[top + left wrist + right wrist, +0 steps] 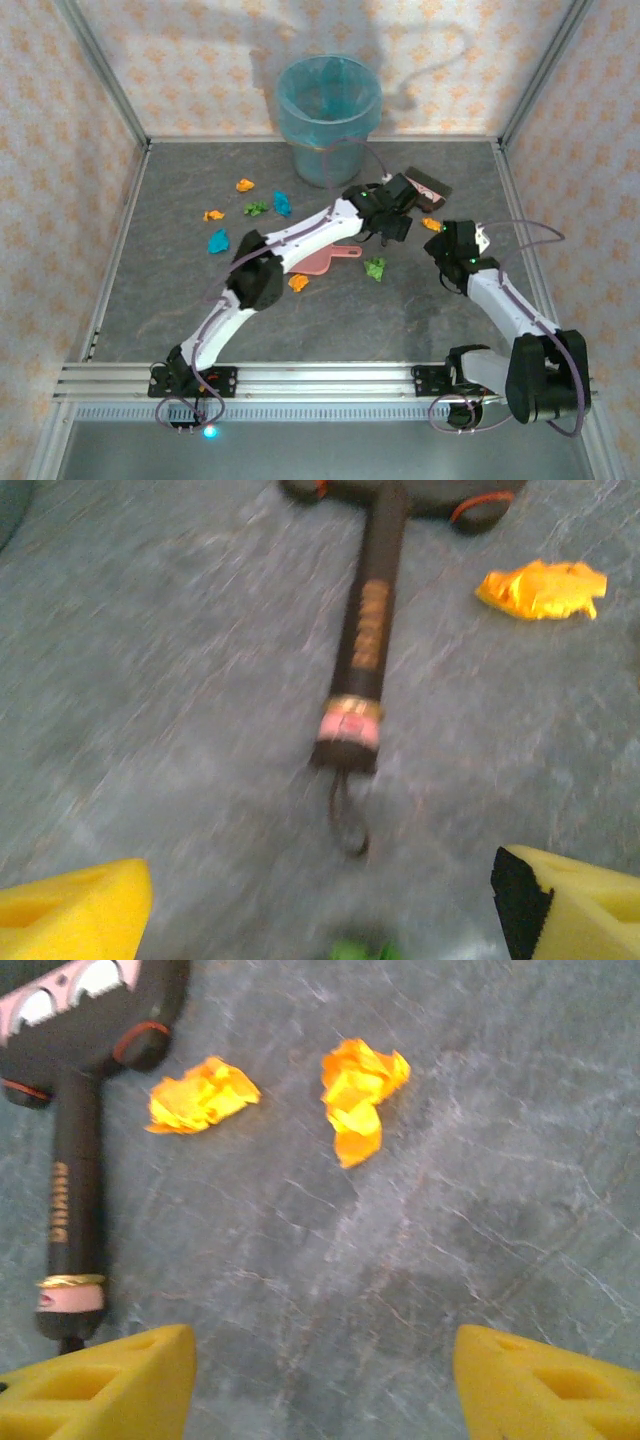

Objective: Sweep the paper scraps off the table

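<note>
Paper scraps lie scattered on the table (180,300): orange (245,185), green (256,208), blue (282,203), cyan (218,241) and more orange (298,283) and green (375,268) near the middle. My left gripper (397,203) (320,910) hangs open over the bare table, just short of the handle end of a dark brush (365,630), with an orange scrap (543,588) to the right of the handle. My right gripper (445,238) (325,1385) is open and holds nothing, with two orange scraps (203,1095) (360,1085) ahead of it.
The brush (428,185) (70,1180) lies at the back right. A pink dustpan (335,258) lies mid-table, partly under my left arm. The translucent blue bin (330,110) stands at the back centre. An aluminium frame (300,380) edges the table.
</note>
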`<act>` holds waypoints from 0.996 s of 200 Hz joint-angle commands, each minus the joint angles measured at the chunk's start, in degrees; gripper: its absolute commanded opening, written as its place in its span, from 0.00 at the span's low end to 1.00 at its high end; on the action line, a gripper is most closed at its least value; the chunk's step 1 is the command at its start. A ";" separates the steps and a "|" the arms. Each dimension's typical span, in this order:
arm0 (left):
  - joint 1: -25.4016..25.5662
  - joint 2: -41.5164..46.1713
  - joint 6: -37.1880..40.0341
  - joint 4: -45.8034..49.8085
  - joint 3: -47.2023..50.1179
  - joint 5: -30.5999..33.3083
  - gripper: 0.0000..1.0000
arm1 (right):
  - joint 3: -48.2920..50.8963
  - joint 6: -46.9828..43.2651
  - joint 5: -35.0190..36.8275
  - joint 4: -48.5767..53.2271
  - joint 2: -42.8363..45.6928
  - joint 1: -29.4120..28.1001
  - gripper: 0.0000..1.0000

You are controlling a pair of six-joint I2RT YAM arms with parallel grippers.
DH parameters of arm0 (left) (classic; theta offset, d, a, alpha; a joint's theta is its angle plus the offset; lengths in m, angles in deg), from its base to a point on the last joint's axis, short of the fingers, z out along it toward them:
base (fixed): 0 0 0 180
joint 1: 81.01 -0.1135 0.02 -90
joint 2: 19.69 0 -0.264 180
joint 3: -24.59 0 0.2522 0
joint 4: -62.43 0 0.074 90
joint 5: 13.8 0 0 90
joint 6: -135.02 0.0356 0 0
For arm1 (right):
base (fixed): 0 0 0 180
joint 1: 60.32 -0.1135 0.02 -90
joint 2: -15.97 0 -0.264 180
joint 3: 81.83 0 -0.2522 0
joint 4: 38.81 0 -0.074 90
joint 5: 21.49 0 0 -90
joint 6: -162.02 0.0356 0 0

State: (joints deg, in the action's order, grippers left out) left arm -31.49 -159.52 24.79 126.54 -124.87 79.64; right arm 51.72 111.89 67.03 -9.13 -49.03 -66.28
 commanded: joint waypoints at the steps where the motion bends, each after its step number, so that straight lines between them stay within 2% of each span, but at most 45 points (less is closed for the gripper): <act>1: 0.14 -7.70 4.81 9.93 -12.18 0.58 0.87 | 1.58 1.39 1.44 -3.06 1.87 0.06 0.68; 14: 0.14 -10.79 5.66 8.55 -14.64 -0.07 0.87 | 1.95 1.30 1.40 -3.49 2.30 0.07 0.68; 67: 0.16 -14.16 6.44 0.42 -14.89 0.12 0.87 | 2.78 1.05 0.61 -4.79 2.89 0.07 0.68; 149: -0.30 -19.37 5.30 -4.04 -18.48 -2.26 0.80 | 3.77 1.19 0.07 -6.24 3.73 0.09 0.68; 199: -0.95 -20.13 4.05 -6.58 -18.64 -4.76 0.64 | 3.95 1.13 -0.04 -6.61 3.74 0.08 0.68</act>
State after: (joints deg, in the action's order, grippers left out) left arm -31.88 -179.23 29.73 121.88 -142.14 76.56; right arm 54.76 112.51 66.55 -14.46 -46.16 -66.28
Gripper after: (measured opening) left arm 0.685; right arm 0.680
